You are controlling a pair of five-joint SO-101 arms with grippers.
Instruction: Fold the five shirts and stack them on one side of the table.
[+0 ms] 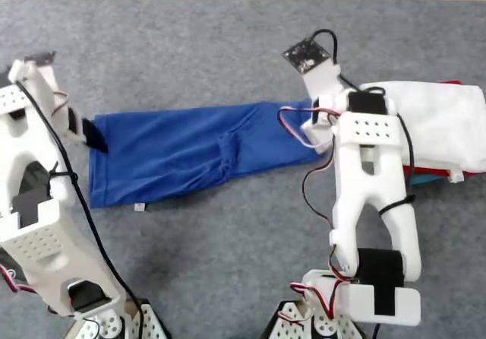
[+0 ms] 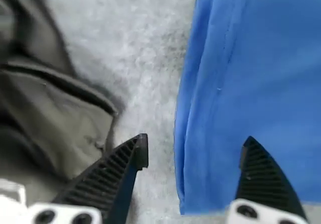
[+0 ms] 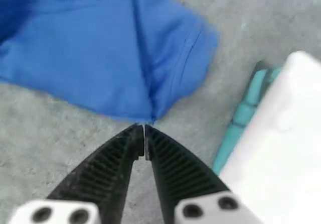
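From above, the blue shirt [image 1: 197, 153] lies folded lengthwise across the middle of the table [image 1: 228, 263], with an arm at each end and a stack of folded shirts [image 1: 440, 126] at the right. At the left wrist, the left gripper [image 2: 195, 146] is spread wide, straddling the shirt's edge. At the right wrist, the right gripper [image 3: 144, 131] is closed, empty above the table by the shirt's other end.

Shirt [image 1: 190, 153] across the table [image 1: 228, 42] centre, folded stack [image 1: 440, 118] beside its right end.
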